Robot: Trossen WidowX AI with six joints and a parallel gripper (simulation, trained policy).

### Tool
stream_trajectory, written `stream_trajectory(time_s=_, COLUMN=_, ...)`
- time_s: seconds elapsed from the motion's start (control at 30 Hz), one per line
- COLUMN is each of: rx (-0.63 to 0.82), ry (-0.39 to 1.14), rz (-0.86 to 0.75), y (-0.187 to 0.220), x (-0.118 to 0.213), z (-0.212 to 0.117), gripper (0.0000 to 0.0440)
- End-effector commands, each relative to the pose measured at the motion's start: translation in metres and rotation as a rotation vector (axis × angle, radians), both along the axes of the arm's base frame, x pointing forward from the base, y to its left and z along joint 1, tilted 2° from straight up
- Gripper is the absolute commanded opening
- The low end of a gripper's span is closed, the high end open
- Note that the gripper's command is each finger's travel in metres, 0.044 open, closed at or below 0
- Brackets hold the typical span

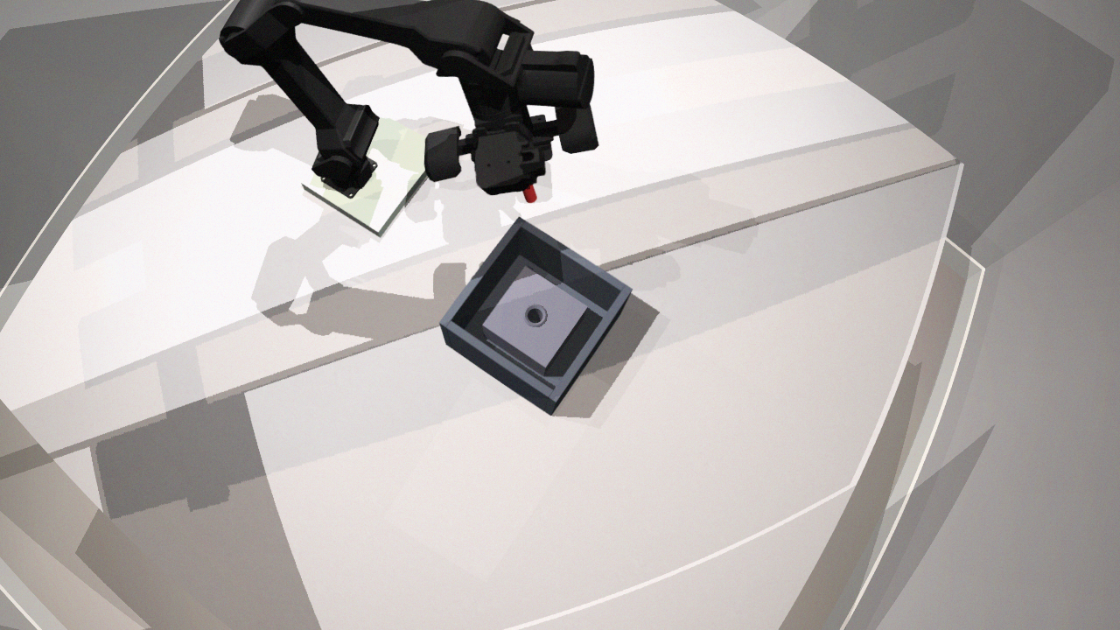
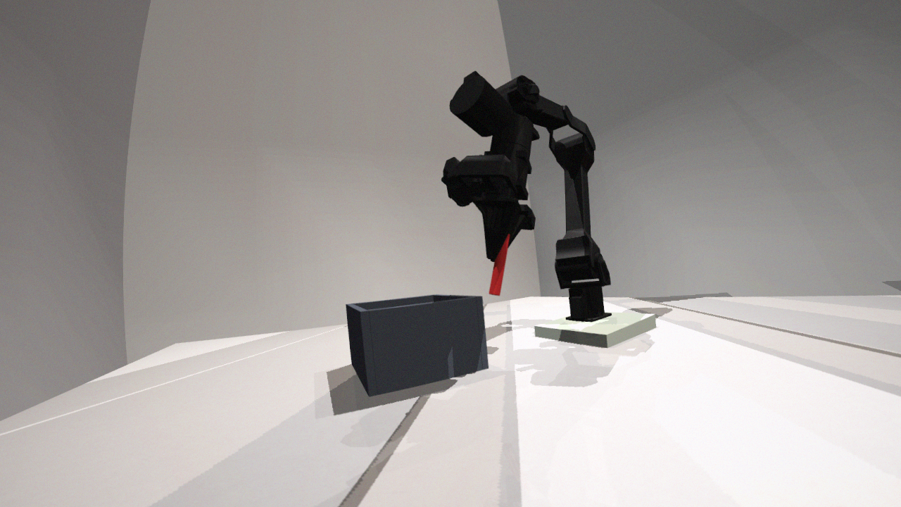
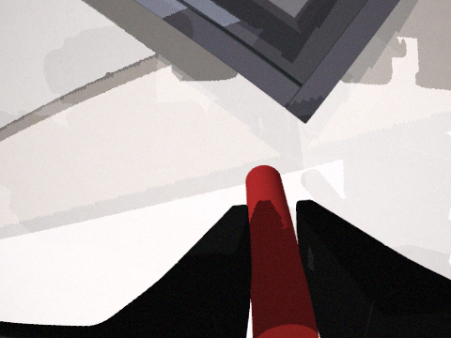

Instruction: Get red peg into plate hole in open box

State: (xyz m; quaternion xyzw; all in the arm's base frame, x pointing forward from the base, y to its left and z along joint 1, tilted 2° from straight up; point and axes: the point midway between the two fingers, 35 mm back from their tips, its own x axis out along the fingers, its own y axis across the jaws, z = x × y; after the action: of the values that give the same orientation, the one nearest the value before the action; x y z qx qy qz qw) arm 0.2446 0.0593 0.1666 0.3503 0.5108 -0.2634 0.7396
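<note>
The red peg (image 1: pixel 529 193) (image 2: pixel 498 271) (image 3: pixel 274 263) is held between the fingers of my gripper (image 2: pixel 496 257) (image 3: pixel 272 217), which is shut on it. The peg hangs in the air, its lower end sticking out below the fingertips, tilted a little in the exterior view. The fingertips are hidden in the top view. The dark blue-grey open box (image 1: pixel 500 371) (image 2: pixel 415 346) (image 3: pixel 305 105) stands close by, and the peg is outside it, on the arm-base side, its lower end about level with the rim. The plate (image 1: pixel 508 317) with its round hole (image 1: pixel 535 315) lies at the box bottom.
The arm's pale green base plate (image 1: pixel 380 215) (image 2: pixel 582 334) lies behind the peg, away from the box. The box walls stand upright around the plate, and one box corner points toward the gripper in the wrist view. Shadows cross the table.
</note>
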Motion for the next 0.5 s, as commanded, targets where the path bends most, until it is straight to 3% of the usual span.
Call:
stream_trajectory(time_s=0.0, rx=-0.020, ry=-0.006, rz=-0.028, y=-0.015, x=0.010, z=0.004, gripper=0.0000)
stream_trajectory(time_s=0.47, rx=-0.045, ry=-0.027, rz=-0.130, y=-0.061, x=0.042, z=0.006, gripper=0.0000)
